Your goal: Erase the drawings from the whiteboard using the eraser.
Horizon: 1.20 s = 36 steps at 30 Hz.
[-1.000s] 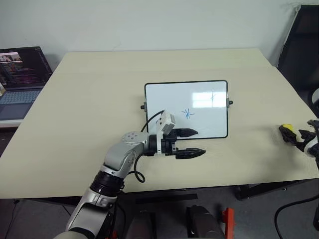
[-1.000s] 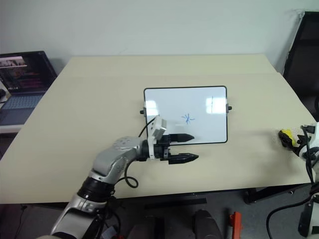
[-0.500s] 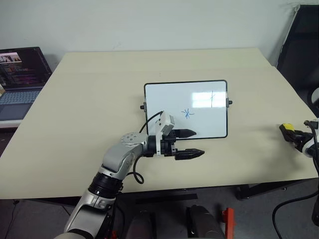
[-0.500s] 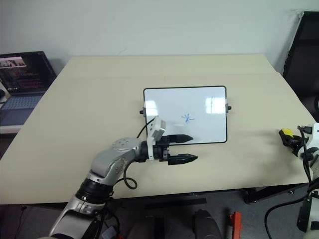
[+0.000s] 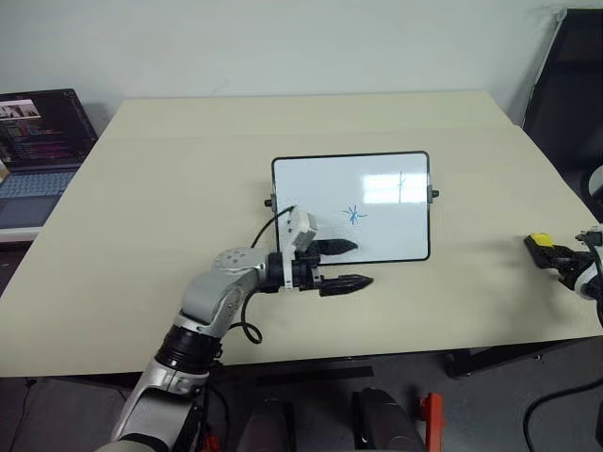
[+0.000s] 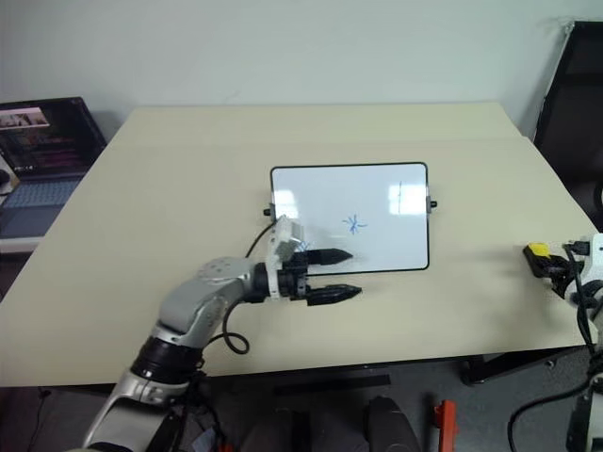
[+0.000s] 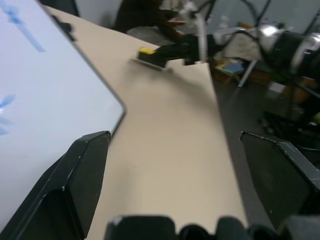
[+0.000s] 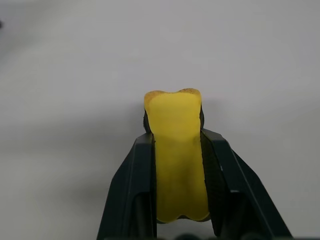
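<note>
The whiteboard lies flat in the middle of the table. On it are a blue star drawing and a thin vertical cross-like line. My left gripper is open and points right. One finger is over the board's near left corner, the other over the table just in front of it. At the table's right edge my right gripper is shut on the yellow eraser. In the right wrist view the eraser is squeezed between the two black fingers at the tabletop.
An open laptop sits on a lower surface left of the beige table. A black chair stands at the far right. Bare tabletop lies between the board and the eraser.
My right gripper has closed on the eraser, drifting left. My left gripper has moved a little to the left along the board's near edge.
</note>
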### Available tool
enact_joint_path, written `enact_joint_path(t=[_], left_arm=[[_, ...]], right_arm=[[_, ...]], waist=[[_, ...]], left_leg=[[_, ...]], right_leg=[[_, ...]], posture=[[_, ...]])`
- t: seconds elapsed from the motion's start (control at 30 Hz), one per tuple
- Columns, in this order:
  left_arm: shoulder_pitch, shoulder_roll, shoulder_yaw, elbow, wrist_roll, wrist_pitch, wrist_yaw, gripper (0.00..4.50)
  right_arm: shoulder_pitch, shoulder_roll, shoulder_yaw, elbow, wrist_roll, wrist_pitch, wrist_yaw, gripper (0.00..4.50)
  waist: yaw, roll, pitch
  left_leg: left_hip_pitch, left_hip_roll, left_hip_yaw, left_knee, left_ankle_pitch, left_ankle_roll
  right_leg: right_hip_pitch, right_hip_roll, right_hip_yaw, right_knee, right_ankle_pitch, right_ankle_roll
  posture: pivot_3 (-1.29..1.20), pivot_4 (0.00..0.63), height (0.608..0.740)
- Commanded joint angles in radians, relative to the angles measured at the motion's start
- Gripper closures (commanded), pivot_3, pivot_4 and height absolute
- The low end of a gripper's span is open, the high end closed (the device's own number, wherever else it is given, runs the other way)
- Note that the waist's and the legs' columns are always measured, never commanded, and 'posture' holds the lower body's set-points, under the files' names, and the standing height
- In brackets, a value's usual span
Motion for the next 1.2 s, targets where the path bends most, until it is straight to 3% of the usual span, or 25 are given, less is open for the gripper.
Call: enact_joint_path(t=[0.03, 0.17, 0.3, 0.5, 0.67, 0.8, 0.93, 1.2], left_arm=[[0.047, 0.076, 0.092, -0.049, -0.006, -0.027, -0.004, 0.00], [0.128, 0.157, 0.167, -0.046, -0.005, -0.041, -0.002, 0.00], [0.181, 0.179, 0.197, -0.042, -0.001, -0.054, 0.012, 0.00], [0.224, 0.151, 0.192, -0.073, 0.006, -0.066, 0.045, 0.00], [0.276, 0.132, 0.202, -0.104, 0.001, -0.060, 0.077, 0.00], [0.342, 0.146, 0.223, -0.059, 0.024, -0.099, 0.074, 0.00], [0.362, 0.148, 0.227, 0.002, 0.062, -0.168, 0.073, 0.00], [0.373, 0.114, 0.217, -0.031, 0.055, -0.172, 0.096, 0.00]], right_arm=[[0.051, -0.081, -0.063, -0.389, 0.108, 0.171, 0.021, 3.62], [0.003, -0.140, -0.070, -0.688, 0.235, 0.350, 0.001, 3.62], [-0.160, -0.117, 0.054, -0.837, 0.328, 0.438, -0.004, 3.62], [-0.395, 0.180, 0.389, -0.895, 0.315, 0.431, -0.044, 3.62], [-0.429, 0.306, 0.658, -0.765, 0.059, 0.243, -0.032, 3.63], [-0.467, 0.417, 0.775, -0.602, -0.121, 0.062, -0.062, 3.63], [-0.504, 0.505, 0.811, -0.426, -0.244, -0.058, -0.095, 3.63], [-0.554, 0.553, 0.830, -0.118, -0.417, -0.236, -0.113, 3.63]], waist=[[-0.002, 0.002, 0.000], [-0.005, 0.002, 0.000], [0.004, -0.001, 0.000], [0.004, -0.002, 0.001], [0.018, -0.003, 0.001], [0.018, -0.003, 0.001], [0.017, -0.003, 0.001], [0.020, -0.003, 0.000]], left_leg=[[0.000, 0.000, 0.000, 0.000, 0.000, 0.000], [0.000, 0.000, 0.000, 0.000, 0.000, 0.000], [0.000, 0.001, -0.001, 0.001, 0.000, 0.000], [-0.003, 0.001, -0.001, 0.000, 0.000, 0.000], [-0.014, 0.001, -0.004, 0.002, 0.000, 0.000], [-0.014, 0.001, -0.002, 0.002, 0.000, 0.000], [-0.014, 0.002, -0.002, 0.002, 0.000, 0.000], [-0.014, 0.001, -0.002, 0.003, 0.000, 0.000]], right_leg=[[0.000, 0.000, 0.000, 0.000, 0.000, 0.000], [0.000, 0.000, 0.000, 0.001, 0.000, 0.000], [0.000, 0.000, -0.002, 0.000, 0.000, 0.000], [-0.002, 0.000, -0.002, 0.000, 0.000, -0.001], [-0.011, -0.001, -0.005, 0.000, 0.003, -0.006], [-0.013, -0.001, -0.004, 0.001, 0.003, -0.006], [-0.014, 0.000, -0.004, 0.004, 0.003, -0.007], [-0.014, -0.001, -0.004, 0.004, 0.003, -0.007]], posture=[[0.00, 0.150, 0.740], [0.00, 0.150, 0.740], [0.00, 0.150, 0.740], [0.00, 0.150, 0.740], [0.00, 0.150, 0.740], [0.00, 0.150, 0.740], [0.00, 0.150, 0.740], [0.00, 0.150, 0.740]])
